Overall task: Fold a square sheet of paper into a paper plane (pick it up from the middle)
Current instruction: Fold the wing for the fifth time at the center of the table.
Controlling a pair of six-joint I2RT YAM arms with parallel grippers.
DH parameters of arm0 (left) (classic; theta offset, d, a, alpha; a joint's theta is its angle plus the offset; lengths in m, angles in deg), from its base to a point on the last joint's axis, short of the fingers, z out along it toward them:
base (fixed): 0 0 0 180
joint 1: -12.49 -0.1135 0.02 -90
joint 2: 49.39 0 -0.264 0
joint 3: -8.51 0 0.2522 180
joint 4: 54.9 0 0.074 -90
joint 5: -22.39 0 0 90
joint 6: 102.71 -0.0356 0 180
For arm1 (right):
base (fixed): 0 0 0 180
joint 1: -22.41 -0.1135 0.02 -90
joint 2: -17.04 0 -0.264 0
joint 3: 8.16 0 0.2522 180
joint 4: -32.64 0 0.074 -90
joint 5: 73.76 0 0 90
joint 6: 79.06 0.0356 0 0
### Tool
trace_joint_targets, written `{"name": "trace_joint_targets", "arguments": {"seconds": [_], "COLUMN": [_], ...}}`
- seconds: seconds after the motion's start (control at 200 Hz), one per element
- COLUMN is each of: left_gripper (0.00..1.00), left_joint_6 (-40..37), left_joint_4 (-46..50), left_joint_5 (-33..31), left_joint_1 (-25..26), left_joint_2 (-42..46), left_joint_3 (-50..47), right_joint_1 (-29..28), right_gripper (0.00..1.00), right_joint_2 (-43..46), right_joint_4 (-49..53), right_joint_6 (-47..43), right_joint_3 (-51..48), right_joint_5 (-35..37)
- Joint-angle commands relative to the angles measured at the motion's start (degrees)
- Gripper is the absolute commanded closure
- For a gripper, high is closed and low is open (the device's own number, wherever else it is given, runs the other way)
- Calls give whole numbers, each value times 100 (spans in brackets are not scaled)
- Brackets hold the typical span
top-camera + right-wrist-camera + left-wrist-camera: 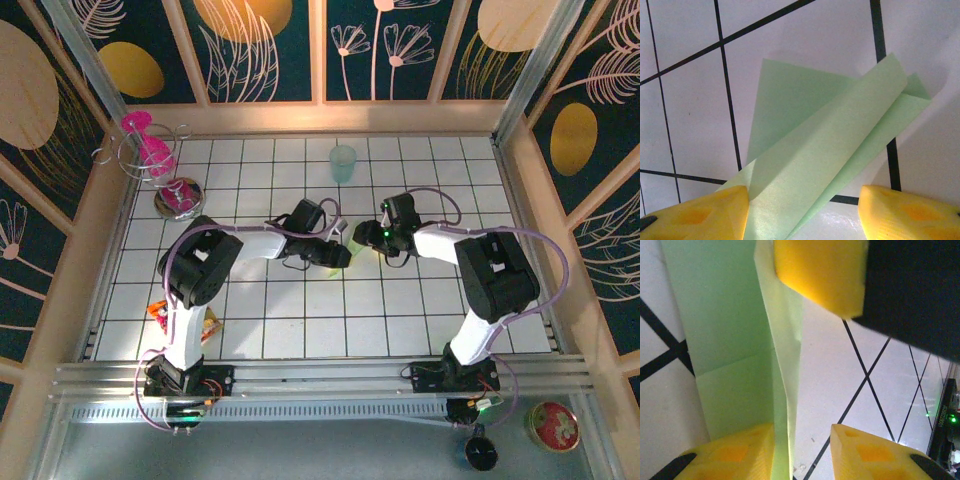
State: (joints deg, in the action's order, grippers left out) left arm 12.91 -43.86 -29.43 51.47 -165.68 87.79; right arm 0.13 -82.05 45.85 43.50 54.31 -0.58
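Observation:
The paper plane (830, 145) is a folded light green sheet lying on the white tiled table (300, 310) at its middle, with one long flap curling up off the flat triangle beneath. My right gripper (804, 192) is open and straddles it; the left pad (705, 217) touches the paper and the other stands apart. My left gripper (802, 427) is open too, and a raised edge of the paper plane (730, 340) stands against its left pad (735, 455). From above, both grippers (340, 255) (365, 238) meet tip to tip over the paper.
A pale teal cup (343, 163) stands at the back of the table. A wire rack with a pink item (150, 150) and a small dish (178, 195) are at the back left. A snack packet (160, 312) lies by the left arm's base.

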Motion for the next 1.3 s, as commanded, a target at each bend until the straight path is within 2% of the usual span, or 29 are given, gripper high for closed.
{"name": "trace_joint_targets", "arguments": {"seconds": [0.0, 0.165, 0.275, 0.526, 0.731, 0.876, 1.056, 1.296], "left_gripper": [64, 63, 59, 48, 46, 48, 49, 51], "left_joint_6": [28, 67, 83, 466, 724, 612, 297, 158], "left_joint_4": [-204, -294, -385, -1167, -1782, -1602, -1030, -783], "left_joint_5": [-88, -165, -410, -1325, -1355, -1501, -2007, -2060], "left_joint_1": [-35, -40, -35, -35, -4, 162, 419, 513], "left_joint_2": [294, 408, 578, 1221, 1427, 1329, 1112, 787], "left_joint_3": [-153, -240, -363, -1124, -1538, -1431, -1059, -801], "right_joint_1": [-76, -123, -146, -153, -154, -154, -154, -155], "right_gripper": [38, 39, 39, 39, 40, 40, 40, 41], "right_joint_2": [-458, -617, -694, -778, -805, -826, -864, -885], "right_joint_4": [27, 151, 206, 361, 422, 459, 475, 484], "right_joint_6": [49, 68, 89, 164, 212, 249, 295, 330], "right_joint_3": [81, 221, 270, 354, 371, 402, 415, 418], "right_joint_5": [309, 337, 359, 364, 364, 355, 346, 337]}}
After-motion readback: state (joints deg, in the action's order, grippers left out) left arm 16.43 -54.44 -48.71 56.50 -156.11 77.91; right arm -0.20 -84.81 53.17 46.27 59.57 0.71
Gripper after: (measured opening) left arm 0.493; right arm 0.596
